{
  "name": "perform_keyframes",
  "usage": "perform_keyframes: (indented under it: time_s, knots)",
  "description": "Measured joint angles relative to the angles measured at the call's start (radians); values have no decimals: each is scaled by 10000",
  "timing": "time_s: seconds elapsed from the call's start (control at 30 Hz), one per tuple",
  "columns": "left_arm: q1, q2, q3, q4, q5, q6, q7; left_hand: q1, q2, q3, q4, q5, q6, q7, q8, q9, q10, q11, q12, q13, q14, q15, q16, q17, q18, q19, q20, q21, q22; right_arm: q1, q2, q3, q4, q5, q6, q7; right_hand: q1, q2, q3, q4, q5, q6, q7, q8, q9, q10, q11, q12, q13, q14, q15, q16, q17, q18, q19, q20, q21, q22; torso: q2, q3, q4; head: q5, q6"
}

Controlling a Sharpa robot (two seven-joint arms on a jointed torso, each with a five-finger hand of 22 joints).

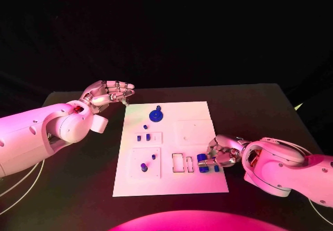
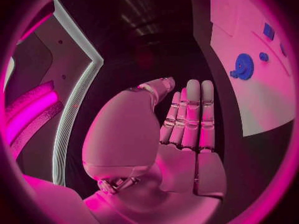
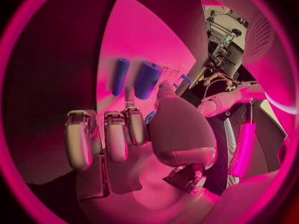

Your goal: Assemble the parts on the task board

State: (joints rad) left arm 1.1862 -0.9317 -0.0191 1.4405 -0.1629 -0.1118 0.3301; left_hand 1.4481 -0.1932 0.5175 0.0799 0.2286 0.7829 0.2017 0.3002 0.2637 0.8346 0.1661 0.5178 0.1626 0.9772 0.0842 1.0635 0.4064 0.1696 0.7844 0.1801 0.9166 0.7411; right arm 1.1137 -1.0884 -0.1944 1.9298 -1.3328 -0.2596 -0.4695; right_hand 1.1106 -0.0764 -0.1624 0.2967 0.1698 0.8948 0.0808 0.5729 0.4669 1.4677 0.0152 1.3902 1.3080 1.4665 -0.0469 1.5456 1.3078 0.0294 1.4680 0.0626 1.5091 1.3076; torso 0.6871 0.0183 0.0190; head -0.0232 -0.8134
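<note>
Black table [image 1: 249,103], white task board [image 1: 198,185] lying flat at its middle

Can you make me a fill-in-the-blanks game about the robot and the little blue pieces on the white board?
1. The round blue gear lies near the ____ edge of the flat white task board.
2. The left robot hand hovers off the board and holds ____.
3. Two blue cylinders lie on the board right by the ____ robot hand.
4. The table under the board is coloured ____.

Missing words: far; nothing; right; black
</note>
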Motion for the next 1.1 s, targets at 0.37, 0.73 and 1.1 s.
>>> perform_keyframes:
  time_s: [0.37, 0.73, 1.1]
  knots:
    - [0, -7, 0, 2, 0, 49, -32, 0, 0, 0, 0, 0, 0, 0, 0, 0, -37, 37, 0, 0, 0, 0, 0, 0, 0, 0, 0, 0, 0, -195, 401, 79, -212, -414, 82, -421, 49, 156, 107, -42, 0, 136, -23, 114, 1002, -30, -29, -50, -2, -3, -2, 0, -1, 0, -21, -20, -1, -1, -2, 7, -8, 25, -9]
    - [-1, -30, 0, 8, 0, 93, -62, 0, 0, 0, 0, 0, 1, 0, 0, 1, -36, 36, 0, 1, 0, 0, 0, 1, -1, 0, 0, 0, 1, -307, 560, 73, -183, -645, -372, -514, 1389, 410, 393, -3, 1125, 466, -142, -197, 1670, 5, -174, 0, -3, -15, -160, 59, -3, -154, -36, -108, 268, -2, -8, 2, -3, 42, -36]
    - [-1, -29, 0, -1, 0, 110, -92, -80, -1, 0, 0, 0, -37, -37, 0, 1, -36, 36, 0, -10, -37, 37, 0, 1, -1, 0, 0, -45, -13, -138, 386, -10, 226, 629, -1095, -518, 1680, 567, 560, -54, 1621, 520, -135, -357, -75, -11, -261, 0, -4, 19, -196, 98, -4, -154, -36, -179, 302, 4, -12, -4, -3, 57, 15]
